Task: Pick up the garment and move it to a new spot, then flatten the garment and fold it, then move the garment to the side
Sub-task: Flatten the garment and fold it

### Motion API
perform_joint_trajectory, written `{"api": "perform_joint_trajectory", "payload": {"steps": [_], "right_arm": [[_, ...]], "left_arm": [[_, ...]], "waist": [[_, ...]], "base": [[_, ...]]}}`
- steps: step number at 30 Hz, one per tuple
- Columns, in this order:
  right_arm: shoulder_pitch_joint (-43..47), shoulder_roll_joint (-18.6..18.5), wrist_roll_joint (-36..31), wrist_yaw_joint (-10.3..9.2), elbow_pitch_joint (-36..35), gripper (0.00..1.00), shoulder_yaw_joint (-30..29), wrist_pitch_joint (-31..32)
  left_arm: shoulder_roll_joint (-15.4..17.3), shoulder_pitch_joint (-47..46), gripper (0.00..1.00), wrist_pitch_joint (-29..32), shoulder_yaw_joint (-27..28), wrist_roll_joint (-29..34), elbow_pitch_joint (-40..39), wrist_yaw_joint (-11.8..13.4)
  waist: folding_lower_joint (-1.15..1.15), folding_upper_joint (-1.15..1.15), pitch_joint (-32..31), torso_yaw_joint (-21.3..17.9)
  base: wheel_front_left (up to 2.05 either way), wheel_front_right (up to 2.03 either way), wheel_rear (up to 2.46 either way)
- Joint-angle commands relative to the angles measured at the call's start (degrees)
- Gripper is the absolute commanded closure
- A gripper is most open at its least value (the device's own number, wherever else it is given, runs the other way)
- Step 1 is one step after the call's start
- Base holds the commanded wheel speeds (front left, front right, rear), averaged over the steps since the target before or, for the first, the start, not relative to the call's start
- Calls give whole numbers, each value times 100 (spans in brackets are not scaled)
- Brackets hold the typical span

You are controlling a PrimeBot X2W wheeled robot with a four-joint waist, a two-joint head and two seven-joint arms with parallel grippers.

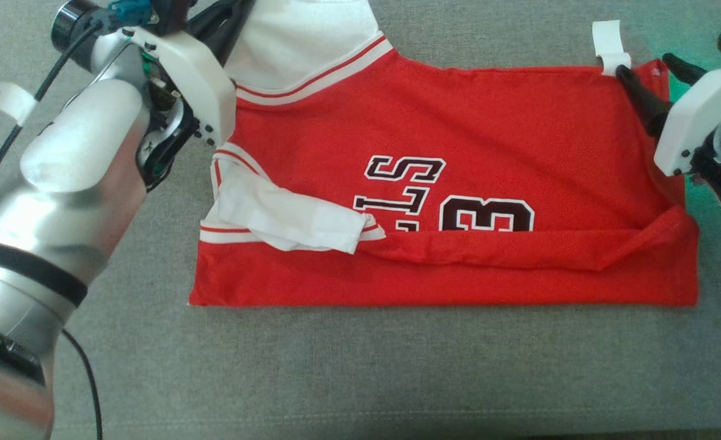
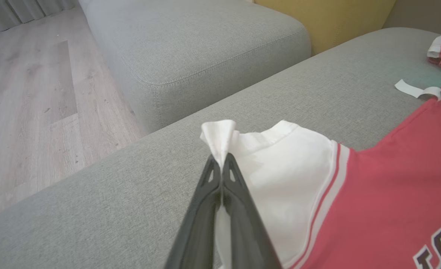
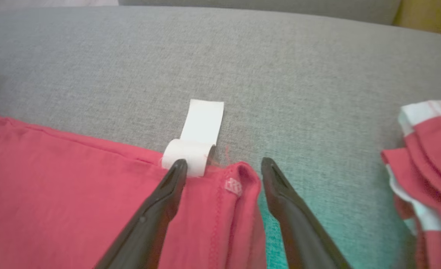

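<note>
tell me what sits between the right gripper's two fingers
A corner of the red jersey lies between the open fingers of the right gripper, not yet pinched, with its white tag beside one finger. The right wrist view shows it.

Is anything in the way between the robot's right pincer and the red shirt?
Nothing visible is. The right pincer is open, with its two fingers on either side of a corner of the red shirt, right by the white tag. No other thing lies between them.
</note>
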Motion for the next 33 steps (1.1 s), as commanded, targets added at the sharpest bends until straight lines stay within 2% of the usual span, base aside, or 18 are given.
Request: {"api": "perform_joint_trajectory", "payload": {"steps": [1, 6, 7, 8, 13, 23, 30, 33], "right_arm": [[-118, -183, 69, -5, -55, 0, 89, 63], [-263, -227, 298, -5, 245, 0, 393, 417], [-296, -241, 346, -5, 281, 53, 452, 493], [-335, -260, 386, -5, 298, 100, 504, 529], [-573, -327, 464, -5, 333, 100, 573, 351], [-1419, -250, 499, -5, 424, 100, 570, -669], [-1972, -142, 452, -5, 662, 100, 640, -1422], [-2181, -85, 460, -5, 807, 100, 633, -1813]], "left_arm": [[226, -149, 100, 20, 147, -3, -126, 10], [252, -170, 100, 37, 130, -20, -129, 10], [257, -178, 100, 36, 131, -24, -118, 11], [261, -186, 100, 33, 131, -27, -104, 13], [267, -249, 100, -16, 160, -43, -33, 46], [335, -732, 100, -381, 402, -36, 321, 185], [306, -1236, 100, -611, 570, 198, 617, 308], [279, -1399, 100, -635, 725, 366, 539, 454]], "waist": [[0, 0, 9, -3], [0, 0, 28, -24], [0, 0, 32, -29], [0, 0, 36, -34], [0, 0, 67, -50], [0, 0, 306, -110], [0, 0, 487, -108], [0, 0, 531, -99]], "base": [[0, 0, 0], [0, 0, 0], [0, 0, 0], [0, 0, 0], [0, 0, 0], [0, 0, 0], [0, 0, 0], [0, 0, 0]]}}
